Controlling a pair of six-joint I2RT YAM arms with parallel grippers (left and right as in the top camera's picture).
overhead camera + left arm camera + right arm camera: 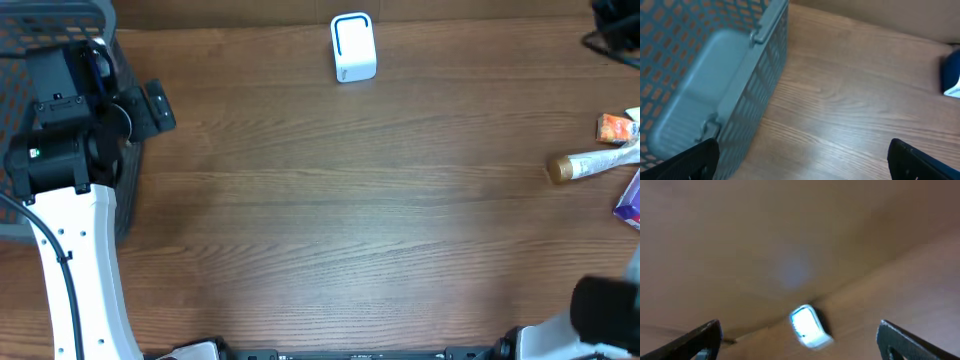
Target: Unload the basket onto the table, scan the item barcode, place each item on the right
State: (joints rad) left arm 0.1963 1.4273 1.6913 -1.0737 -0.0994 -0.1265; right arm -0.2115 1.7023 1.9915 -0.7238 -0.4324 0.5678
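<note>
Jaws wide, empty on left gripper [802,156], right gripper [799,337]; scanner [353,47] untouched

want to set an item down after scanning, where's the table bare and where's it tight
Free: the broad middle of the brown wooden table, between the grey mesh plastic basket at left, the white-and-blue scanner box at the back and the brown-capped white tube at right. Crowded: the right edge, where tube, orange packet and purple pack cluster.
</note>
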